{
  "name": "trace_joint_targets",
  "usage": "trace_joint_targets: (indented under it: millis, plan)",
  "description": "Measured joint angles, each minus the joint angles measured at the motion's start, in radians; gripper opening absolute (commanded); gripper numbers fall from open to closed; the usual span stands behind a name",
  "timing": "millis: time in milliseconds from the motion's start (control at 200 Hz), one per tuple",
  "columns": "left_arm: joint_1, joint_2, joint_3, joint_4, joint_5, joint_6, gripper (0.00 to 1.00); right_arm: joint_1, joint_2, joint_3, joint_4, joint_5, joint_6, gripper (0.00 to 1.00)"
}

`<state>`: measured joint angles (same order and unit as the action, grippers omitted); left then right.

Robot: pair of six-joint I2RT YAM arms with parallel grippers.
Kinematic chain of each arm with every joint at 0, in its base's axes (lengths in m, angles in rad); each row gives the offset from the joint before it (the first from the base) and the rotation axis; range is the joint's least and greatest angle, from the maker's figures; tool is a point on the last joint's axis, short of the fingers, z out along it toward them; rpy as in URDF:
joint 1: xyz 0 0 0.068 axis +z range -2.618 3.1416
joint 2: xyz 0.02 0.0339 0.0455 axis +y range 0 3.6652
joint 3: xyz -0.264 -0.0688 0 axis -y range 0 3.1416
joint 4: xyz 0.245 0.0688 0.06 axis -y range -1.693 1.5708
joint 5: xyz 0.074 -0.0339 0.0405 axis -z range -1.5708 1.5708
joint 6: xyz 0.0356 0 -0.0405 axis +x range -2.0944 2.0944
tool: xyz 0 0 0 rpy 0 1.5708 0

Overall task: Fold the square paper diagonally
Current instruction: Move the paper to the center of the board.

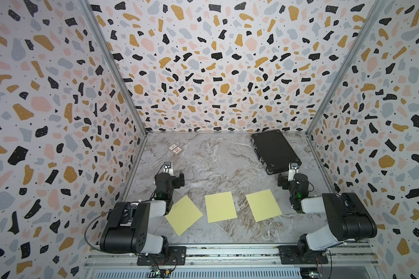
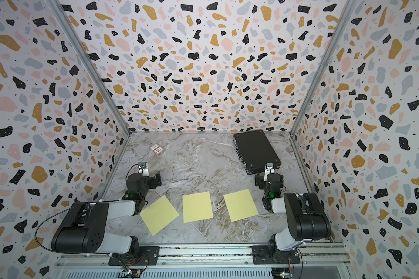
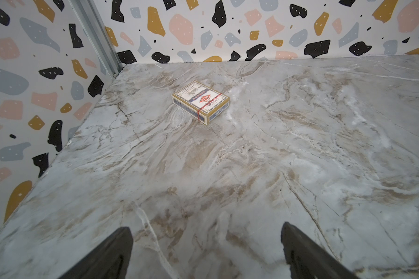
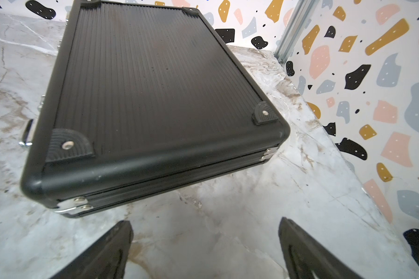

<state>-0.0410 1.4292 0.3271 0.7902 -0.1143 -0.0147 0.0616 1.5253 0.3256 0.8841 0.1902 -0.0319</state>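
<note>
While looking down in both top views, find three yellow square sheets lying flat and unfolded in a row across the lower middle of the frame, none touching another. Toward the frame's left, the left paper (image 1: 183,215), turned like a diamond with one corner toward the lower edge, just beside the left arm (image 1: 153,209). At centre, the middle paper (image 1: 220,207), nearly square to the frame. Toward the frame's right, the right paper (image 1: 263,205), slightly rotated, near the right arm (image 1: 310,205).

Spread wide and holding nothing, the left end effector (image 3: 206,233): only bare marbled surface (image 3: 252,157) between its dark fingers (image 3: 116,248) in the left wrist view, with a small card box (image 3: 200,102) lying flat farther ahead. Same card box (image 1: 175,149) in the upper left of the surface in a top view.

Equally wide and empty, the right end effector (image 4: 205,227), pointed at a closed black case (image 4: 155,84) lying flat, apart from its near edge. Same black case (image 1: 275,151) in the upper right of the surface, one corner just beside the right wrist.
</note>
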Motion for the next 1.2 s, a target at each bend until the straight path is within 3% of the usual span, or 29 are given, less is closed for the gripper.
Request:
trace_joint_targets:
  millis: [596, 716, 836, 936, 1091, 1201]
  plan:
    - [0.000, -0.039, -0.010, -0.014, 0.002, 0.001, 0.99, 0.016, -0.051, -0.004, -0.034, 0.026, -0.002, 1.00]
    - [-0.002, -0.279, -0.014, -0.177, -0.025, -0.038, 0.99, 0.056, -0.331, 0.031, -0.301, 0.068, 0.074, 1.00]
    - [-0.002, -0.586, 0.024, -0.360, -0.059, -0.255, 0.99, 0.058, -0.597, 0.185, -0.634, 0.037, 0.244, 1.00]
    - [-0.001, -0.737, 0.019, -0.422, -0.020, -0.409, 0.99, 0.057, -0.723, 0.301, -0.871, 0.006, 0.346, 0.99]
    - [-0.001, -0.733, -0.038, -0.479, 0.103, -0.602, 1.00, 0.057, -0.813, 0.329, -1.150, -0.002, 0.484, 1.00]
    - [-0.004, -0.669, -0.037, -0.565, 0.221, -0.688, 0.83, 0.056, -0.803, 0.338, -1.320, -0.055, 0.550, 0.98]
